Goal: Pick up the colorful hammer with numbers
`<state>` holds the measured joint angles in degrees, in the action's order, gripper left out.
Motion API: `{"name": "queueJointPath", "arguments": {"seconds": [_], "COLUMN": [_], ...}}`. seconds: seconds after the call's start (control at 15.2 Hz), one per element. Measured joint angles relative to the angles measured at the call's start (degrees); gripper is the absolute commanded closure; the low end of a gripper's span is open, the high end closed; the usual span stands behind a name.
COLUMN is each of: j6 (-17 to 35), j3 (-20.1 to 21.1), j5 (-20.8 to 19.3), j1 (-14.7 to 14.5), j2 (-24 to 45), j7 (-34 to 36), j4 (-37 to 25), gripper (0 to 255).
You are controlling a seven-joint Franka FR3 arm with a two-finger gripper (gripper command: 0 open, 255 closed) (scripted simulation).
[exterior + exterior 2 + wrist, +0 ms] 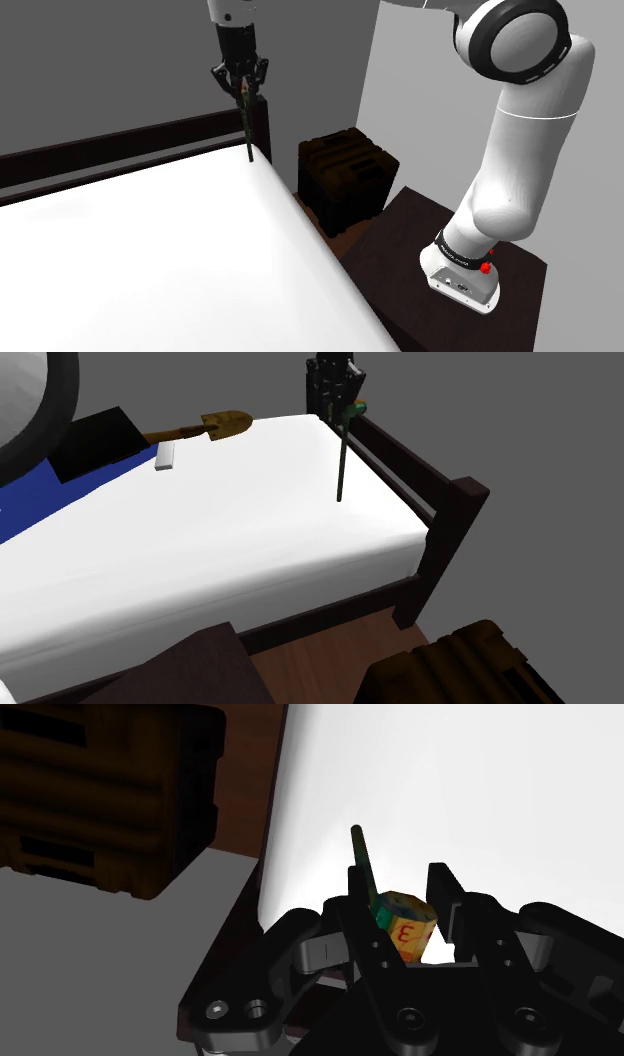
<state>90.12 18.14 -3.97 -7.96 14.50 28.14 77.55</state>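
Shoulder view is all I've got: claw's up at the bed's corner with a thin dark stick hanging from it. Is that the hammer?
Observer: Yes. The wrist view shows the hammer head, green and yellow with a red 3, clasped in the claw.
Operator: Is it clear of the bed?
Observer: In the second exterior view it hangs handle-down with the tip right at the bed. I can't tell if it touches.
Operator: Anything else on the bed?
Observer: A shovel and a white block lie at that view's upper left, apart from the hammer.
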Motion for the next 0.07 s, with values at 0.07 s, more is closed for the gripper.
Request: {"name": "queueJointPath", "arguments": {"seconds": [0.07], "j6": [-0.4], "j3": [0.0], "j5": [0.0], "j1": [0.0], "j2": [0.0], "j7": [0.0], "j4": [-0.5], "gripper": [255]}}
